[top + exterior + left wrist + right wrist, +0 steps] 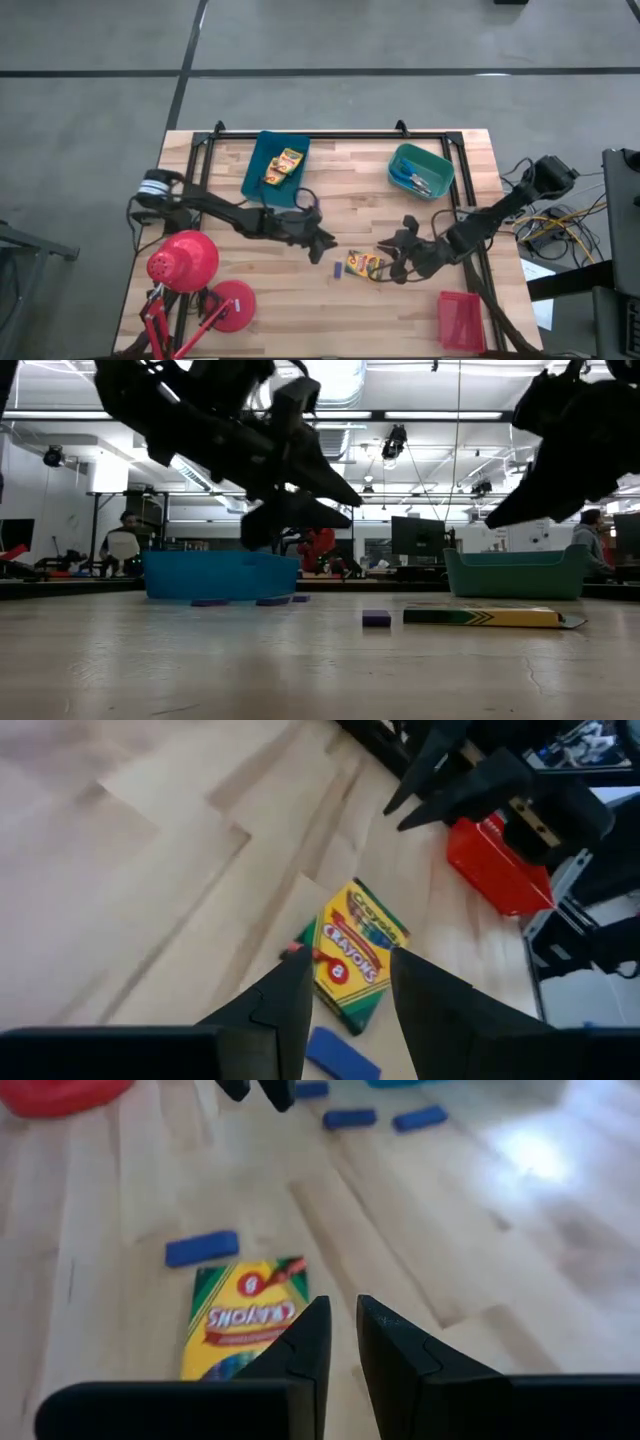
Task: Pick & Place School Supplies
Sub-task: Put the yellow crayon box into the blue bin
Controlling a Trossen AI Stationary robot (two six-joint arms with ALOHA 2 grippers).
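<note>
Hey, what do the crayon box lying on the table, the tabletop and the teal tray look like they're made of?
Crayon box: probably thin printed cardboard, slightly glossy, with flat folded edges.
Tabletop: wood, a butcher-block look of joined pale strips with visible grain, smooth finish.
Teal tray: likely molded plastic, one uniform color with rounded walls.

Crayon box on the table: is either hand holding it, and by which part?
Neither. The crayon box lies flat on the table, the left hand and right hand both empty above it.
</note>
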